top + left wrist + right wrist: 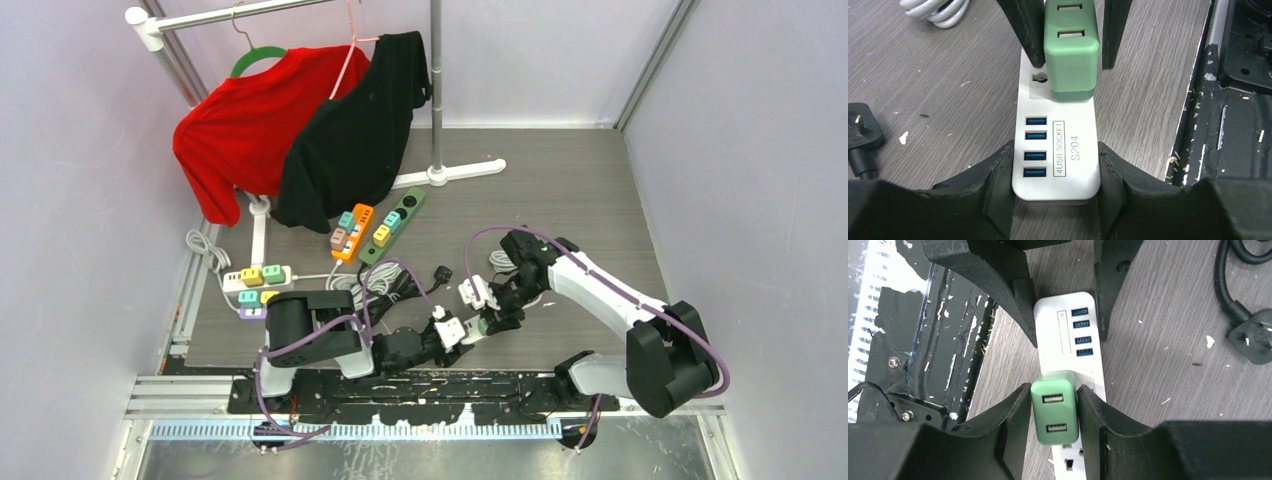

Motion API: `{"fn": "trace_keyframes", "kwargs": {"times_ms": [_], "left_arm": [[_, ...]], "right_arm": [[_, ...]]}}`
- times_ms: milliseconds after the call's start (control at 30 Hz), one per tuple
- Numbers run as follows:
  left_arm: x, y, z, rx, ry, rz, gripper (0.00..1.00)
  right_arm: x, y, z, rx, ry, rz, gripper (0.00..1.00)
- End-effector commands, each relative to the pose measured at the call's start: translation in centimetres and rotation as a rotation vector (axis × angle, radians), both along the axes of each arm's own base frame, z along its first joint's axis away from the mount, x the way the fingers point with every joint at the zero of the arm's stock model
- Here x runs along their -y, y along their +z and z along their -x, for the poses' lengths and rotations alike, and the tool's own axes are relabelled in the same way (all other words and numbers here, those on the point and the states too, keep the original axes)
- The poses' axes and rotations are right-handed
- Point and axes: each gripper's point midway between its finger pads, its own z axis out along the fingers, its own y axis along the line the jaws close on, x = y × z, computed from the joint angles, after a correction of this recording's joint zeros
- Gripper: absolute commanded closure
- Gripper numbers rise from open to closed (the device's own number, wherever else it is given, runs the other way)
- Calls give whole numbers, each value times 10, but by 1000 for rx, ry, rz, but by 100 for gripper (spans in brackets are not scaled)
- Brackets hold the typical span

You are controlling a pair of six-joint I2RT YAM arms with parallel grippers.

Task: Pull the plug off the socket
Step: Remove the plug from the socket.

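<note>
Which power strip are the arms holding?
The white strip with blue USB ports: the left end effector clamps it and the right end effector has its fingers open around its green plug. The orange strip and dark green strip lie untouched.

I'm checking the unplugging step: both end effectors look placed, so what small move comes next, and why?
Probably the right end effector should close on the green plug, then lift it straight off the white power strip: its fingers are open around the plug, the plug looks seated, and the left end effector clamps the strip's USB end.
</note>
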Motion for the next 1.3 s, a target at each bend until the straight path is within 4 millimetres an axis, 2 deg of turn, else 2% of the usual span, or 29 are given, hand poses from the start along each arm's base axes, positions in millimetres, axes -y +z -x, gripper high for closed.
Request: {"fn": "trace_keyframes", "kwargs": {"times_ms": [0, 200, 267, 400, 500, 700, 900, 1033, 1133, 1267], "left_arm": [[-2, 17, -2, 15, 4, 66, 100], [-1, 13, 5, -23, -27, 46, 100], [0, 13, 7, -37, -35, 42, 100], [4, 11, 11, -81, -51, 20, 100], [6, 10, 12, -115, -60, 6, 100], [8, 5, 11, -179, -73, 19, 100], [-6, -5, 7, -235, -49, 23, 100], [-11, -11, 7, -245, -44, 7, 100], [-7, -14, 8, -256, -53, -13, 100], [3, -19, 8, -272, -64, -61, 100]], "right_arm": [[-4, 21, -1, -2, -32, -82, 55], [-5, 18, 4, -20, -14, -96, 58], [-6, 15, 8, -25, 2, -98, 63], [-11, 16, 14, -27, 41, -113, 81], [-16, 18, 19, -29, 71, -129, 87], [-17, 18, 18, -32, 67, -122, 92], [6, 27, -6, 8, -45, -70, 97], [17, 22, 1, -7, -38, -57, 99], [10, 20, 10, -34, 0, -75, 99], [-13, 23, 22, -73, 52, -124, 99]]}}
